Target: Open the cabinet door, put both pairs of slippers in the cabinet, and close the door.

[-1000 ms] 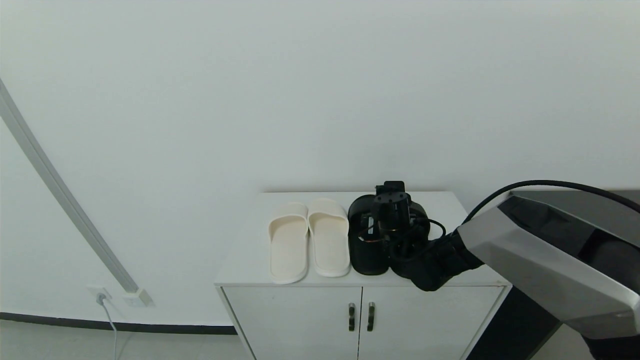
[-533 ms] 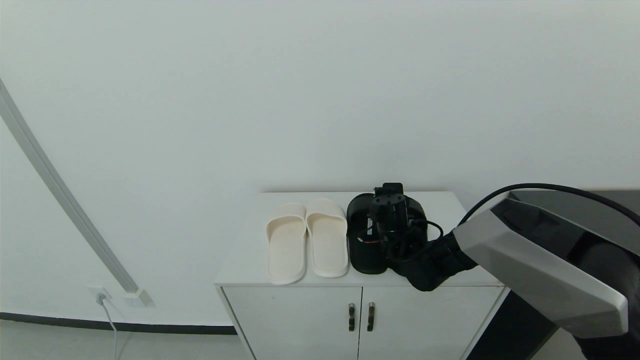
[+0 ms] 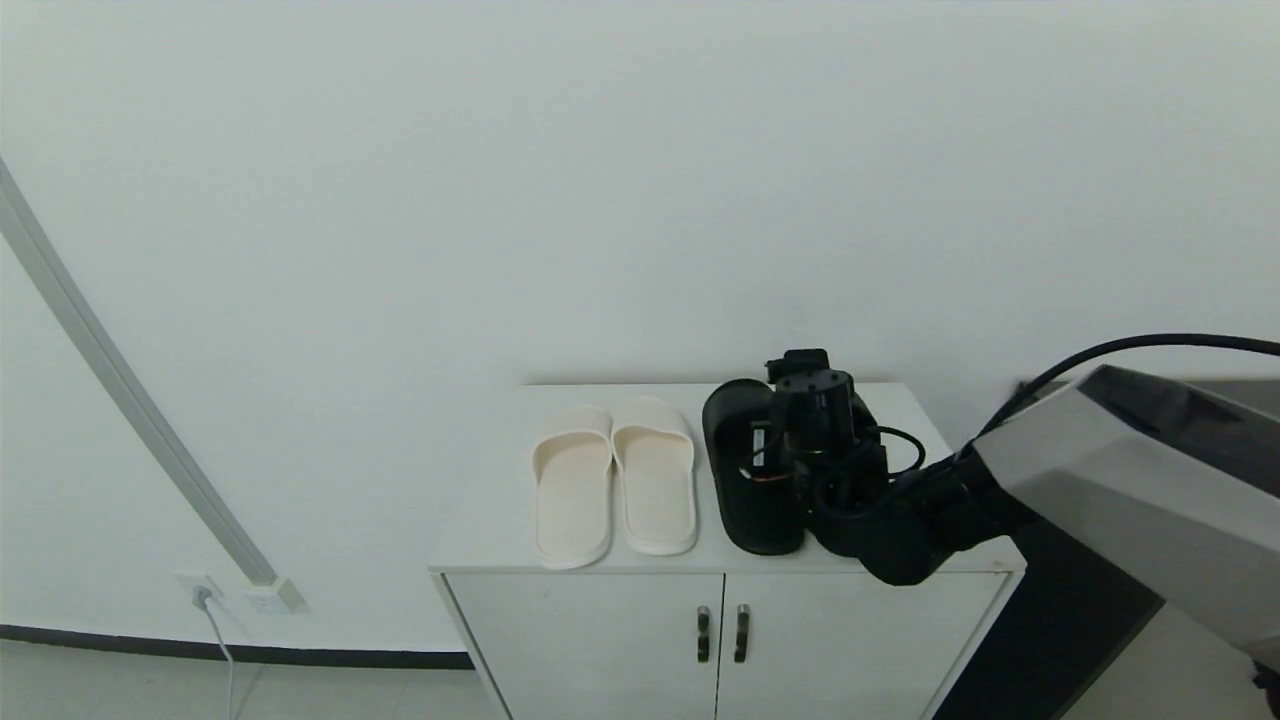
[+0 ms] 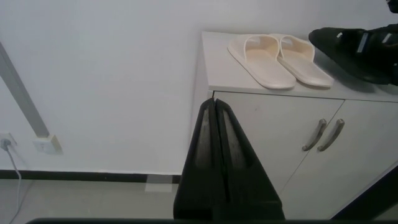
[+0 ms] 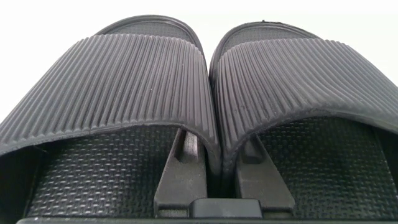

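A pair of black slippers (image 3: 745,480) hangs side by side just over the right of the white cabinet's top (image 3: 490,535). My right gripper (image 3: 790,440) reaches into them from the heel end. In the right wrist view its fingers (image 5: 186,152) sit one in each slipper, shut on the two adjoining ribbed straps (image 5: 214,118). A pair of cream slippers (image 3: 615,480) rests on the left of the top. Both cabinet doors (image 3: 590,640) are shut, with their handles (image 3: 722,633) side by side at the middle. My left gripper (image 4: 216,112) hangs shut and holds nothing, in front of the cabinet's left side (image 4: 202,87).
A wall stands right behind the cabinet. To the left are a slanted cable duct (image 3: 110,370), a wall socket with a plugged cable (image 3: 200,592) and open floor (image 3: 200,690). The cream slippers (image 4: 280,56) and door handles (image 4: 323,134) lie beyond the left gripper.
My right arm has shifted to the right and slightly up, taking the black slippers with it, so the gap to the cream pair has widened. The cream slippers and doors are unchanged.
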You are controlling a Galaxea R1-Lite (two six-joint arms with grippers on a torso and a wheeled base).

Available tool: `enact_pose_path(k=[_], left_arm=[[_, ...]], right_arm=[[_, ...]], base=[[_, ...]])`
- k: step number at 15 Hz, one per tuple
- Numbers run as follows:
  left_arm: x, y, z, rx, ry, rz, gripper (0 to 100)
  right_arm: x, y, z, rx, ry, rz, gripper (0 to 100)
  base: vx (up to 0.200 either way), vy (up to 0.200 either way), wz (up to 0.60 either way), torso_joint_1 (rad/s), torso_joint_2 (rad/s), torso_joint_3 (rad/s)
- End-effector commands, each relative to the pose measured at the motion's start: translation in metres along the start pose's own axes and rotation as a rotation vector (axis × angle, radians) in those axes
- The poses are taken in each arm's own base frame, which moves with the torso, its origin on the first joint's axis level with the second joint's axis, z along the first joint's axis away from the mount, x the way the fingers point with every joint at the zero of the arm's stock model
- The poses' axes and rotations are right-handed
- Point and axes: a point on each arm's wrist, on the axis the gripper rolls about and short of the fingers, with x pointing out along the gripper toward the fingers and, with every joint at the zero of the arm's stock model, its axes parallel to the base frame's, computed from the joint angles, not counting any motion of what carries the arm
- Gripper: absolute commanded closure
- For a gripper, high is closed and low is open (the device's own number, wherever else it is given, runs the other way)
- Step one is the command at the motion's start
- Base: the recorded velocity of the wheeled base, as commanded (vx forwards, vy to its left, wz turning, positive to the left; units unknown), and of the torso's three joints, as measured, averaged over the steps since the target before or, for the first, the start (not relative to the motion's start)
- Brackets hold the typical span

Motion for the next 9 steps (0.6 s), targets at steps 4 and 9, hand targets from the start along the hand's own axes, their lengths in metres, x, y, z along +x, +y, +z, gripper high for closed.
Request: enact_pose_path(k=[4, 9], left_arm=[[0.000, 0.000, 0.000, 0.001, 0.000, 0.000, 100], [0.000, 0.000, 0.000, 0.001, 0.000, 0.000, 100]], right_arm=[[-0.098, -0.049, 0.032, -0.063, 0.020, 0.320, 100], [-0.151, -0.077, 0.024, -0.138, -0.031, 0.633, 100]], base=[[0.000, 0.000, 0.00, 0.000, 0.00, 0.000], [0.000, 0.000, 0.00, 0.000, 0.00, 0.000]])
